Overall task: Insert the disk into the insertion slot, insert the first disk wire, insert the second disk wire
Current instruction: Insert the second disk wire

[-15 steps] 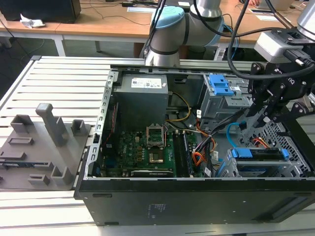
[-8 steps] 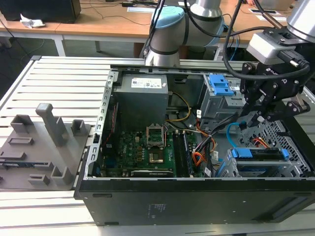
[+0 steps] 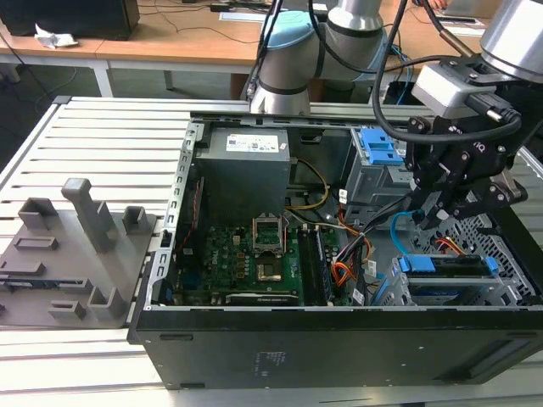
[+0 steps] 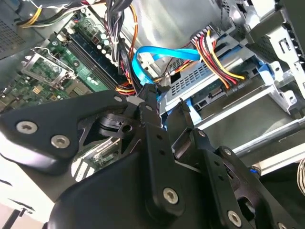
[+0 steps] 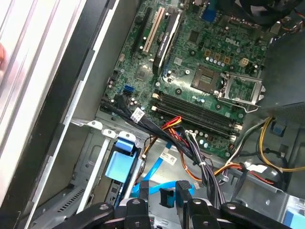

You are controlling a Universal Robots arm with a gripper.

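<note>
Black gripper (image 3: 430, 222) angled down over disk (image 3: 450, 265), fingers slightly parted

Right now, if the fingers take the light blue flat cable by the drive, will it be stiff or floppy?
Probably floppy: the light blue flat cable already loops and twists freely. Likely light, being a thin ribbon. It may spring sideways from the fingers.

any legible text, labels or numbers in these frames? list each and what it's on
None can be quoted as it reads.
White label on the power supply in the exterior view: print too small to read.
White tag on the black cable bundle in the first wrist view: blurred.
White sticker by the blue cable in the first wrist view: too small.
Printed markings on the motherboard: too small.
</note>
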